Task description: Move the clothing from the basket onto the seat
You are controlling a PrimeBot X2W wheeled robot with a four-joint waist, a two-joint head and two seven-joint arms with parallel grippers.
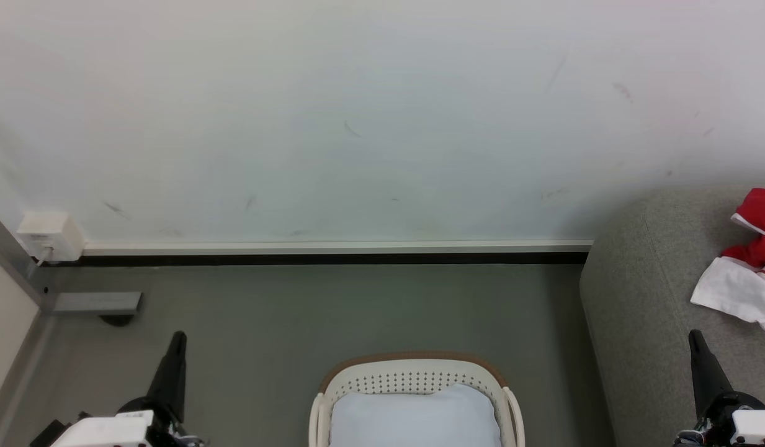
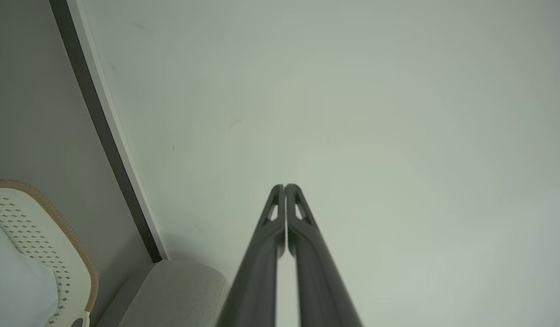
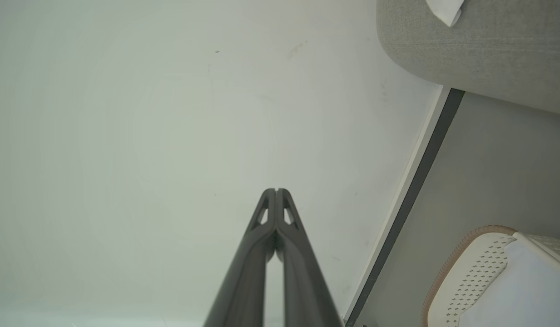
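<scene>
**Clothing on seat, basket down to its pad, both grippers closed**

Lower left of head view: left gripper (image 1: 178, 338), fingers together on nothing, tips meeting in the left wrist view.

Bottom centre: basket (image 1: 413, 365) on the floor (image 1: 295, 310), lined with a pale pad (image 1: 413, 413). No garment in the part within frame, with the near half cut off by the bottom edge.

Right: seat (image 1: 643, 292), with the clothing (image 1: 745, 273) heaped at the right edge of frame, red above white, partly cropped.

Lower right: right gripper (image 1: 694, 338), likewise closed and empty, in front of the seat.

Handling, by judgement: light, limp, probably slick sports fabric. Unbreakable, but apt to trail, slip or snag on a rim. Best pinched at a bunched fold or thick hem, not at a flat single layer.

Views compared:
- **Head view:** colour, layering and position of the heap. Grippers as dark side-on silhouettes, so finger gap hard to judge.
- **Right wrist view:** at the top edge, a white corner of cloth over the seat's rounded edge.
- **Both wrist views:** the fingertip contact line, close up.
</scene>
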